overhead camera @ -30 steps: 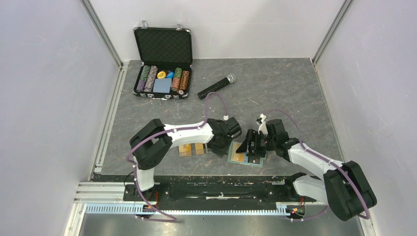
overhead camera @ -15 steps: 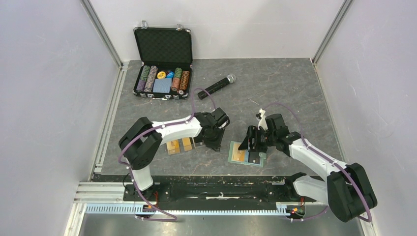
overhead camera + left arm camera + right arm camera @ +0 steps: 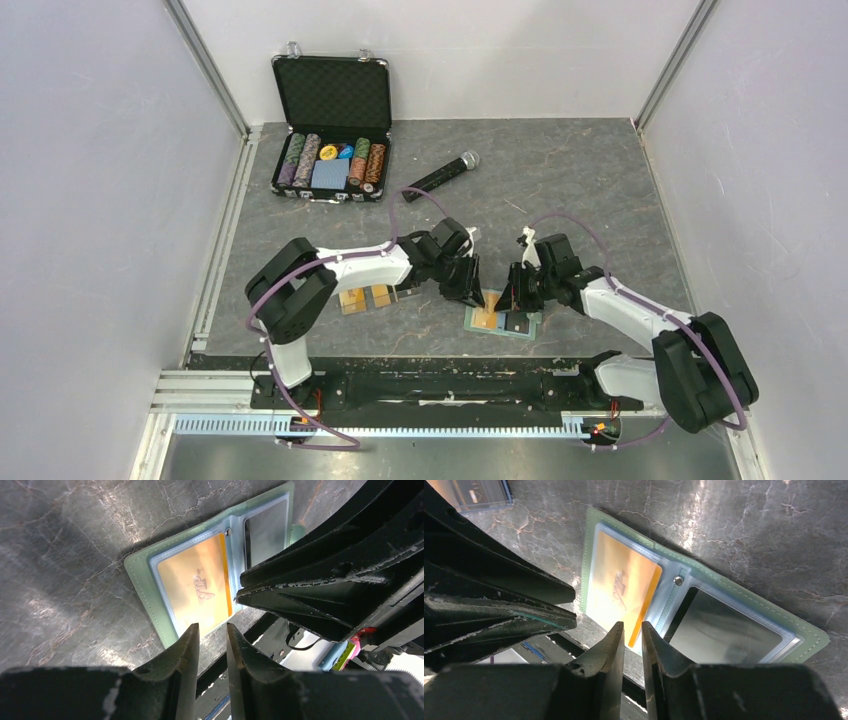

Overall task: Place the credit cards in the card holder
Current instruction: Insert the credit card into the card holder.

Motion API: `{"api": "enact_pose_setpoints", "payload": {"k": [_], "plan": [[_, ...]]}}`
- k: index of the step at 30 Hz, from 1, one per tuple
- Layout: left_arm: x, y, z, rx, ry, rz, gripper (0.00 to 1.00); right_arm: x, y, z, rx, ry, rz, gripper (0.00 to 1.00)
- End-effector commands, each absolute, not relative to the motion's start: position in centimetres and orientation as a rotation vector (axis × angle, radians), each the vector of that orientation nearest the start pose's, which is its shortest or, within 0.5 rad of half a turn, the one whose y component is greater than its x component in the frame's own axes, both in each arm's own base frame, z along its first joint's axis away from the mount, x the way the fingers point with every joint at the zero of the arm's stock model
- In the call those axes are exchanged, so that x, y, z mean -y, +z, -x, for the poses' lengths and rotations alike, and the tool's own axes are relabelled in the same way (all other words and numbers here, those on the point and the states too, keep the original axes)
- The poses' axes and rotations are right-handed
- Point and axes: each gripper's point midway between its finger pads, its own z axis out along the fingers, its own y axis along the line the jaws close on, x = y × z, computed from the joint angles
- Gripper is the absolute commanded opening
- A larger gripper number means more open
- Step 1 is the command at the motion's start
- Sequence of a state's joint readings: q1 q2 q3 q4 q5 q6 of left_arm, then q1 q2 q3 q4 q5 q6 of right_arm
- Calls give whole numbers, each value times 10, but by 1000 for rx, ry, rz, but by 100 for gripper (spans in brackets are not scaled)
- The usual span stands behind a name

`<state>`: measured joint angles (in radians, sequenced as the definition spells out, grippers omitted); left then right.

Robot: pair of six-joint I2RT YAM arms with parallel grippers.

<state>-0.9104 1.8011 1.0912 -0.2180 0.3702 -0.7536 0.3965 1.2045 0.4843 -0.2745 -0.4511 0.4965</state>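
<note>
The card holder [image 3: 142, 577] lies open and flat near the near edge of the counter [image 3: 560, 190], a little right of its middle, with its long axis running roughly along that edge, slightly skewed. An orange card [image 3: 197, 587] sits in the pocket toward the counter's left edge and a dark card [image 3: 724, 630] in the other, a small snap stud between them. Both arms converge on it. The left gripper [image 3: 212, 630] hangs at the orange-card end. Its jaws are parted by a narrow slit with nothing in it. The right gripper [image 3: 632, 627] points down over that card's inner edge beside the spine, and its jaws are also a slit apart and empty. Whether the orange card is fully seated is hard to tell, since a darker strip along its spine side may stand proud of the sleeve. More loose orange cards [image 3: 365, 298] lie further left along the near edge, partly under the left forearm, apparently in a clear tray [image 3: 474, 495]. The left arm looks nearer to them.
</note>
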Motion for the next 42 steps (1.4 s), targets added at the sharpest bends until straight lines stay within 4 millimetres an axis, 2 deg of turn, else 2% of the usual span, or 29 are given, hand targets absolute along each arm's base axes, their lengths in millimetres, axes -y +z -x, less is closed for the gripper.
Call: {"api": "enact_pose_setpoints", "payload": {"k": [1, 6, 10, 13, 21, 28, 35, 42], "plan": [[398, 51, -179, -2786, -1115, -370, 33, -182, 31, -189, -2666, 906, 75, 19], [392, 40, -180, -2816, -1014, -391, 34, -180, 22, -182, -2690, 898, 74, 16], [386, 38, -182, -2826, -902, -429, 37, -178, 16, -177, -2705, 896, 70, 14], [384, 39, -182, -2827, -850, -449, 34, -177, 13, -175, -2713, 895, 69, 12], [392, 33, -177, -2843, -858, -491, 31, -176, 7, -172, -2730, 888, 73, 10], [377, 34, -186, -2835, -699, -480, 34, -174, 3, -170, -2744, 879, 69, 3], [381, 30, -185, -2850, -688, -505, 34, -175, 2, -169, -2746, 886, 73, 0], [402, 44, -180, -2803, -818, -559, 24, -177, 3, -168, -2745, 895, 76, 0]]}}
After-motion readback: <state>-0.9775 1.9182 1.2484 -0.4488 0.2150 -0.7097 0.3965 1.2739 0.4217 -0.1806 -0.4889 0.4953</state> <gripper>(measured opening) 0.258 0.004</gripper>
